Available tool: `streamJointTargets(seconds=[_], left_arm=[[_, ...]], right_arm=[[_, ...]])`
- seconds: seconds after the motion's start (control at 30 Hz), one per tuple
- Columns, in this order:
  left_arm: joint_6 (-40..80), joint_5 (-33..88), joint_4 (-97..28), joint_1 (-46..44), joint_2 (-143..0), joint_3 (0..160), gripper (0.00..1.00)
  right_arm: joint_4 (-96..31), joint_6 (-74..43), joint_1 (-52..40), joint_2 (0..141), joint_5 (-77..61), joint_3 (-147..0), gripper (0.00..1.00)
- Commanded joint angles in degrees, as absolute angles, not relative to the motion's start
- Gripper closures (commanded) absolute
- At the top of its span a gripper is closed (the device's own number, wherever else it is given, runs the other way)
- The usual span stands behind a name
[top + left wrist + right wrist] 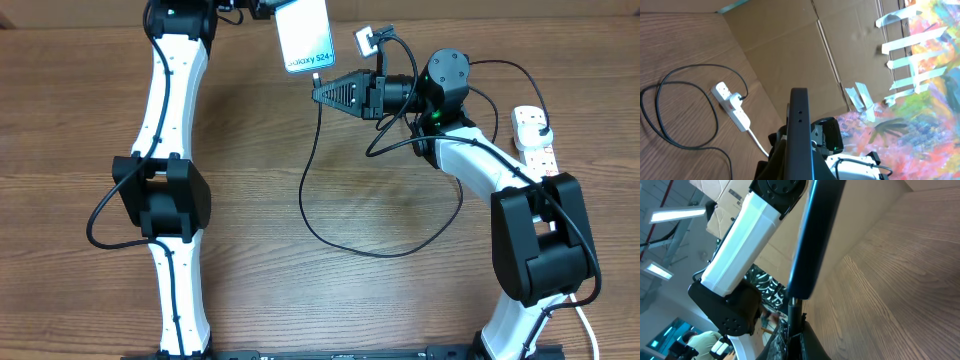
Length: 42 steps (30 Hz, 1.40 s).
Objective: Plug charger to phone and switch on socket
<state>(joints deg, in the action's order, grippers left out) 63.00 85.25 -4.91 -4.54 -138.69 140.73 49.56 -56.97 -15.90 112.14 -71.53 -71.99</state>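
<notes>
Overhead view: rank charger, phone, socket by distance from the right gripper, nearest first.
1. charger: tip held in the right gripper.
2. phone: just beyond the fingertips, top centre.
3. socket: far right side.

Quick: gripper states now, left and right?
Left gripper: closed, holding the phone.
Right gripper: closed, holding the charger near its tip.

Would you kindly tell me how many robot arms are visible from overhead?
2. The left arm runs up the left of the table to the phone; the right arm reaches from the lower right toward the phone's lower end. None seems hidden.
</notes>
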Motion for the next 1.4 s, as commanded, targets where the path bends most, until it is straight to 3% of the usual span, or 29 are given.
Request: streamJointTargets(seconds=[0.0, 1.37], left_arm=[[61.3, 85.4, -4.7, -5.0, -138.3, 141.8, 0.96], [59.1, 88.4, -4.7, -6.4, -138.3, 141.8, 0.96]], right_arm=[[50.1, -57.0, -16.1, 112.2, -70.8, -73.1, 0.96], [52.2, -58.7, -15.3, 112.2, -70.8, -73.1, 0.96]])
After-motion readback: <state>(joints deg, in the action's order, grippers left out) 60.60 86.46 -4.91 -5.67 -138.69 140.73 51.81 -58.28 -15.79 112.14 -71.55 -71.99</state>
